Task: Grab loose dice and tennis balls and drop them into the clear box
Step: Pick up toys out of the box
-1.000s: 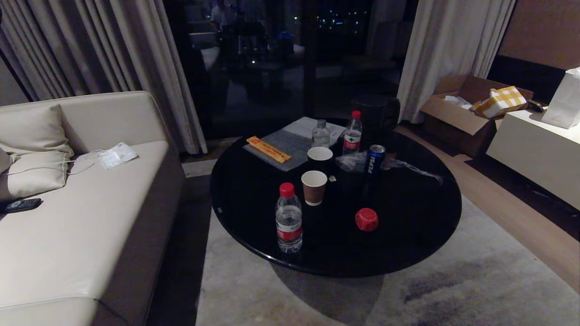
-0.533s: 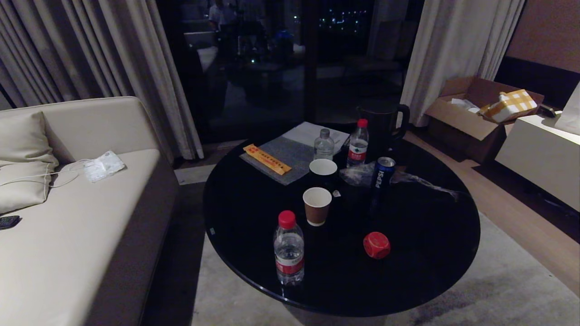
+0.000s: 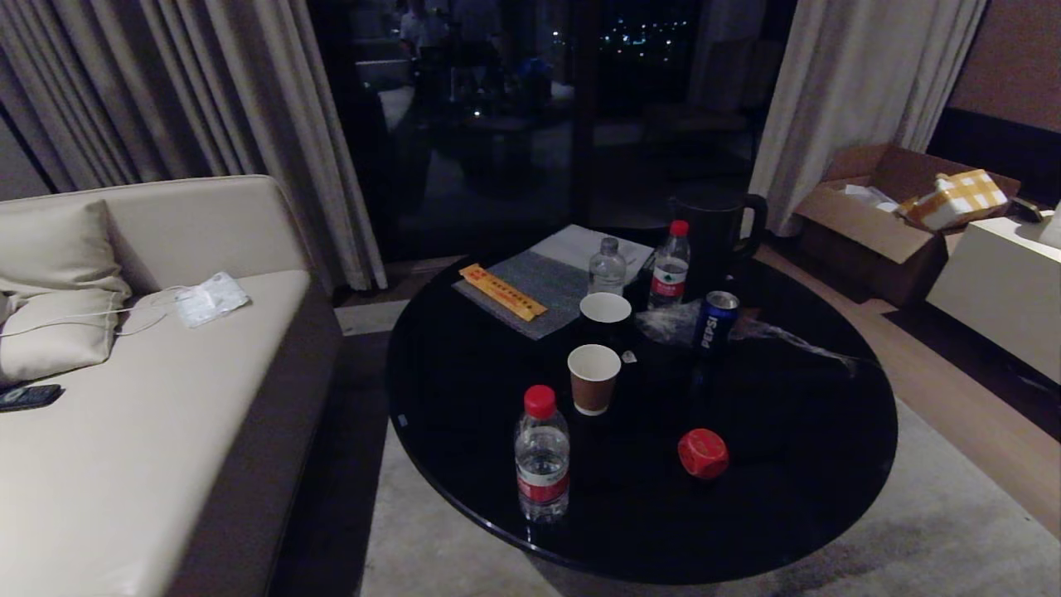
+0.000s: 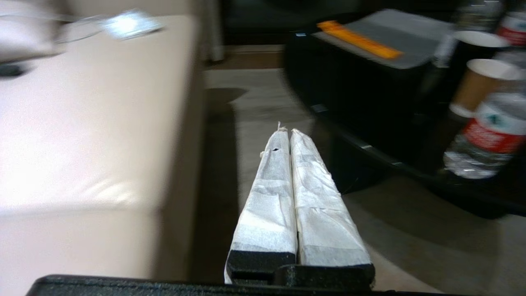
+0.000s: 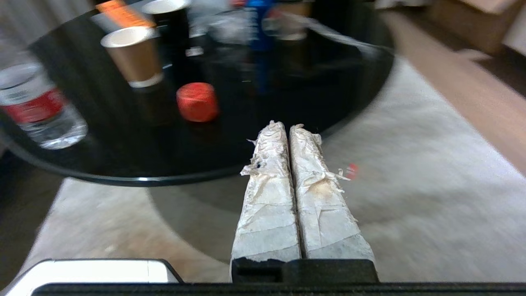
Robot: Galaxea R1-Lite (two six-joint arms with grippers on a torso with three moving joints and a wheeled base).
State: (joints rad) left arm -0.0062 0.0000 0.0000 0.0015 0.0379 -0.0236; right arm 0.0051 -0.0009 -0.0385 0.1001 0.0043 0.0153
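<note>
Since the earlier frames the whole head view has shifted, so the camera moved, not the things. One red die point(image 3: 703, 453) sits lower right of centre on the round black counter point(image 3: 464, 373), right of a water bottle point(image 3: 542, 454). Left pincer point(image 4: 287, 133) and right pincer point(image 5: 283, 127) are both closed, empty, off the counter.

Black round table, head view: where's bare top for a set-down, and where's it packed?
On the table, bare top lies right of the red die out to the rim, and left of the brown paper cup and near bottle. The far middle is crowded: black cup, Pepsi can, two bottles, grey mat.
</note>
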